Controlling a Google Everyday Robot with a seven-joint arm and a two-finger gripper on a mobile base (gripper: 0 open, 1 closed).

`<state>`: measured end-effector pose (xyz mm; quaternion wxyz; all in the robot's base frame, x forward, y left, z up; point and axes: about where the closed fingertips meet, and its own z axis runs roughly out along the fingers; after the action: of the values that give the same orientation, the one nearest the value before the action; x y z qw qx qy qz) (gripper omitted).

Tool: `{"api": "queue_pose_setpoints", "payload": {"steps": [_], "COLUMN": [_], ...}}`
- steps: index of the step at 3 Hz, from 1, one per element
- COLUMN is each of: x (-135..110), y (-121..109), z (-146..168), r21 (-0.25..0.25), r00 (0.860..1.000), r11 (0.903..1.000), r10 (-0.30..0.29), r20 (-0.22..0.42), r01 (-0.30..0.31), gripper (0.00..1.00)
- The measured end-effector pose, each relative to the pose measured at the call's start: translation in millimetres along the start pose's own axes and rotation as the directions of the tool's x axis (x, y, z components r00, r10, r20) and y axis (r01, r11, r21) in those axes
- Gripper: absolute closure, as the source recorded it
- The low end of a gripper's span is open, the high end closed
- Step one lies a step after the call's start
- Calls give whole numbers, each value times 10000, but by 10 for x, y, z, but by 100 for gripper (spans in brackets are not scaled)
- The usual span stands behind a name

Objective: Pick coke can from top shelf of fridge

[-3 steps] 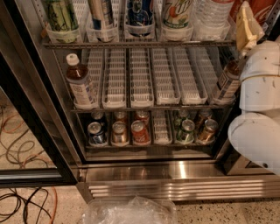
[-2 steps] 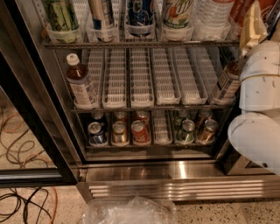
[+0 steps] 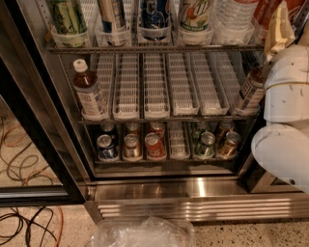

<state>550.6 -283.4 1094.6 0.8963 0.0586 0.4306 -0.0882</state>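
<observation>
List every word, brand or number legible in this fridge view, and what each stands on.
No text reads clearly.
White-and-green can on the top shelf: diagonal logo, too blurred.
Left brown bottle: label print too small.
Bottom-rack cans: blurred.
Reddish can left of the gripper, top right: lettering unreadable.

The fridge [image 3: 193, 190] shows three wire racks. The top shelf [image 3: 145, 48] carries six drinks [image 3: 154, 14] in a row, the middle rack [image 3: 159, 118] two brown bottles [image 3: 89, 91] and about six white slotted trays [image 3: 157, 87], and the bottom rack [image 3: 164, 161] ten cans [image 3: 153, 146], five in front and five behind. One end effector [image 3: 278, 24] hangs at the top shelf's right end.
</observation>
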Motion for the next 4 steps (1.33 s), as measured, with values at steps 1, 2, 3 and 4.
{"api": "queue_pose_setpoints", "payload": {"steps": [1,2,3,4], "x": [53,125,154,172], "y": [45,136,168,152], "z": [-4,34,89,175], "r21": [-222,-439,-488,-304], "r00": [9997,9991,9991,9992], "r11": [9996,9985,9982,9989], "r10": [-180,-325,-349,-361], "r20": [-161,-256,-232,-155], "r01": [177,313,337,356], "gripper": [37,25,26,27]}}
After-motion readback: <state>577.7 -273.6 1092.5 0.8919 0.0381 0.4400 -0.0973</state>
